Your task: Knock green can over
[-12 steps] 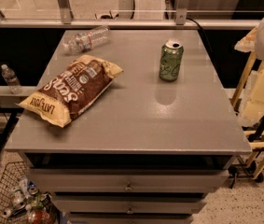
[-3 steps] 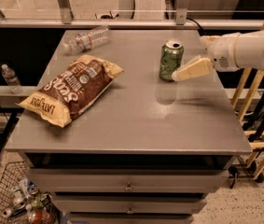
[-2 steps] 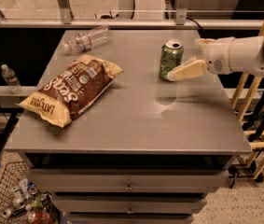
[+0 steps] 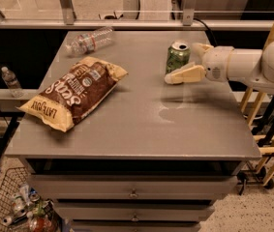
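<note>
Camera view: nearest, at 9 o'clock from the middle of the table (image 4: 199,124), lies the bag of chips (image 4: 73,93), where it lay a second ago. Further in, at 1 o'clock, the gripper (image 4: 181,63) comes in from 3 o'clock on the white arm (image 4: 252,66). Over the last second it has slid on toward 9 o'clock. Its near finger (image 4: 185,74), which was beside the can, now crosses the foot of the green can (image 4: 176,57), at or very near contact. The jaws are spread wide. The can stands between them, with the far finger (image 4: 200,47) just off its 3 o'clock side. It is still upright on its spot, so I judge the grasp is only starting. Farthest, at 11 o'clock, the water bottle (image 4: 89,40) lies on its side.
</note>
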`<state>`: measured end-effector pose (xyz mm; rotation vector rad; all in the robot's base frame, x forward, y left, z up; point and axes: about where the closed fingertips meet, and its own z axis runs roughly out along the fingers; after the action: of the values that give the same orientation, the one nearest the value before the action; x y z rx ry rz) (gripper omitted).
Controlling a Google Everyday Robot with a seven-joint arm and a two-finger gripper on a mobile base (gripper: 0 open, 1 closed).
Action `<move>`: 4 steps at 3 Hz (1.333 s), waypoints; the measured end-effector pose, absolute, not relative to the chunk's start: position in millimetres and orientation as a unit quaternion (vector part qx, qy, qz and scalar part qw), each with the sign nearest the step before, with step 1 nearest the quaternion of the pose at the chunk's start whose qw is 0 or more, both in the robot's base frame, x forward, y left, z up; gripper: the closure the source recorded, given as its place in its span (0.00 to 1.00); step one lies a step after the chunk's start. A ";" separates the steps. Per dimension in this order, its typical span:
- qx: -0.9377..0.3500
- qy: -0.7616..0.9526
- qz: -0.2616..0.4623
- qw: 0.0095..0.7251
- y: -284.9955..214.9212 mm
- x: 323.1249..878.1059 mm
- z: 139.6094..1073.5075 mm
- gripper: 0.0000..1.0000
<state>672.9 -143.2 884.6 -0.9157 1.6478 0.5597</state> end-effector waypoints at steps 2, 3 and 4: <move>-0.382 0.682 0.271 0.562 -129.8 679.1 879.3 0.42; -0.383 0.676 0.277 0.565 -130.3 680.9 882.9 0.65; -0.416 0.670 0.245 0.564 -133.2 681.6 897.3 0.88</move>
<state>681.6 -133.2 897.3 -0.9798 1.5755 0.5753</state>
